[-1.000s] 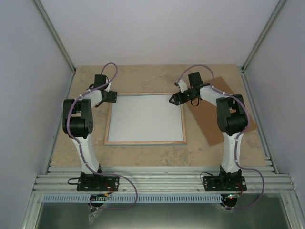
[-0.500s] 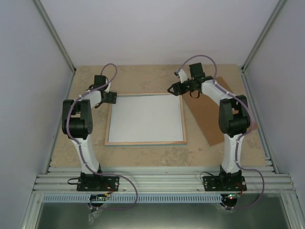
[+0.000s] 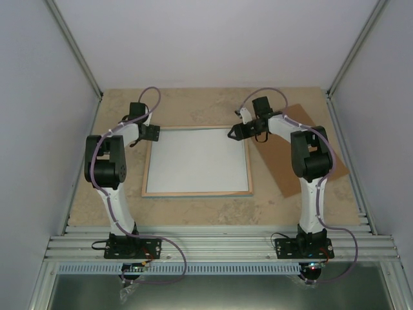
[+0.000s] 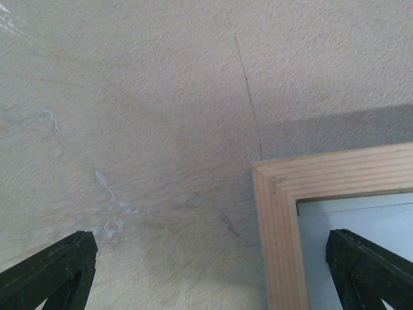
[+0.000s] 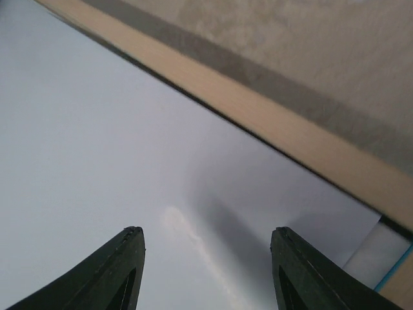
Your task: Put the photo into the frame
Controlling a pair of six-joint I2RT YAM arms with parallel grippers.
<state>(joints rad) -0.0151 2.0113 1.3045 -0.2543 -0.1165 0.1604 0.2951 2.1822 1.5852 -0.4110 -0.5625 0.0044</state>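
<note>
Top external view: nearest the arm bases, the large rectangular picture frame [image 3: 197, 192] lies face-down and flat on the beige stone-patterned table [image 3: 193, 210], with its pale wooden back rails uppermost. A plain white rectangular sheet [image 3: 197, 160] fills its recess. No sunflower print shows in any view, so it cannot be told whether this sheet is the photo's back or something covering the photo.

To the right, the flat brown hardboard backing panel [image 3: 274, 165] lies askew just beside the frame and partly under the right arm.

At the far edge, the left gripper [image 3: 150, 132] hangs over the frame's far-left corner, jaws fully spread and empty. In its wrist view the fingertips straddle that corner without holding it. The right gripper [image 3: 233, 134] sits low over the white sheet inside the far-right corner. Its fingers are apart with nothing between them, and whether they touch the sheet cannot be told.

Judgement: the step in hand is seating the sheet into the recess at the far-right corner, where one sheet corner shows a second layer beneath. The next move calls for light downward pressure without creasing, then a reach to the backing panel.
</note>
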